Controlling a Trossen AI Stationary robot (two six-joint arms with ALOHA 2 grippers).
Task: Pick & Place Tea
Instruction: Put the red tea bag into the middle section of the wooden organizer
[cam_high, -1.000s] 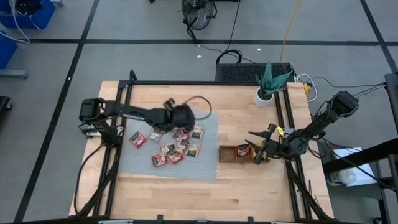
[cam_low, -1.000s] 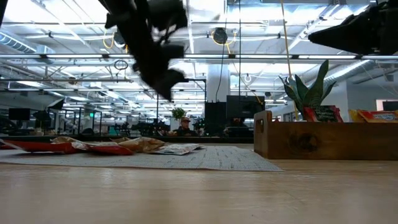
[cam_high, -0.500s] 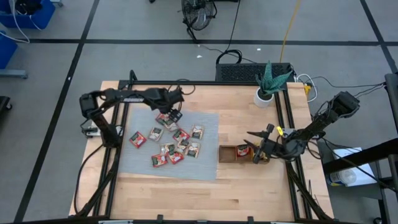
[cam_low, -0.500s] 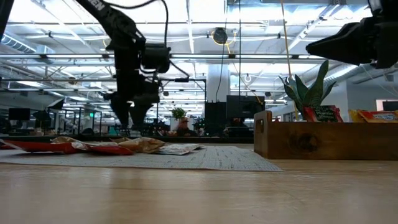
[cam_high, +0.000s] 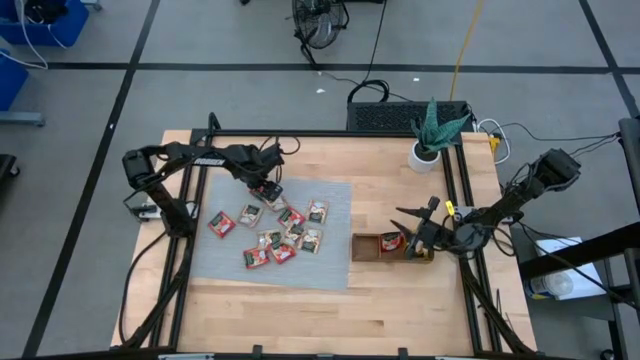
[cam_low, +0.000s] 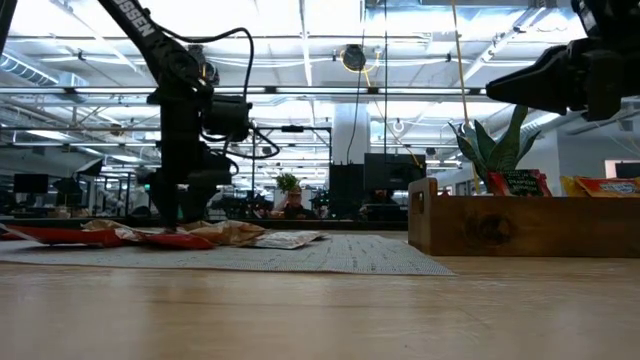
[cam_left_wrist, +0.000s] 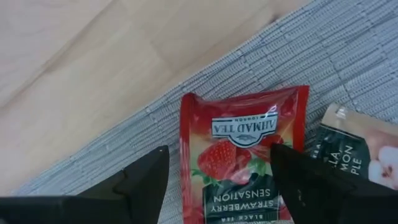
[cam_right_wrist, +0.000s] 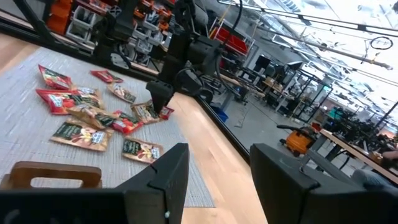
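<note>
The left hand (cam_high: 268, 187) hangs low over the far edge of the grey mat (cam_high: 220, 260), its two fingers (cam_left_wrist: 140, 180) spread wide and empty. Directly below, between the fingertips, lies a red strawberry sachet (cam_left_wrist: 244, 162) flat on the mat, not touched by either finger as far as the left wrist view shows. Just beside it on one side lies a brown-and-white sachet (cam_left_wrist: 351, 152), its edge meeting or slightly overlapping the red one. Beyond the red sachet the mat ends and the bare wooden surface (cam_left_wrist: 74, 74) begins.

Outward from this hand, toward the robot's near side, the rest of the tea (cam_high: 283, 232) is scattered in a loose cluster across the middle of the mat, most of it red, white and green; some sachets overlap. One red sachet (cam_high: 221, 224) lies a little apart, to the left of the cluster.

The right hand (cam_high: 416, 234) hovers well apart from the left, over the wooden tray (cam_high: 366, 248) that sits just off the mat's right edge. Its fingers (cam_right_wrist: 165, 180) stand parted with nothing between them. A red sachet (cam_high: 391, 240) lies in the tray just beside this hand. Farther back on the surface stands a potted plant (cam_high: 432, 135).
</note>
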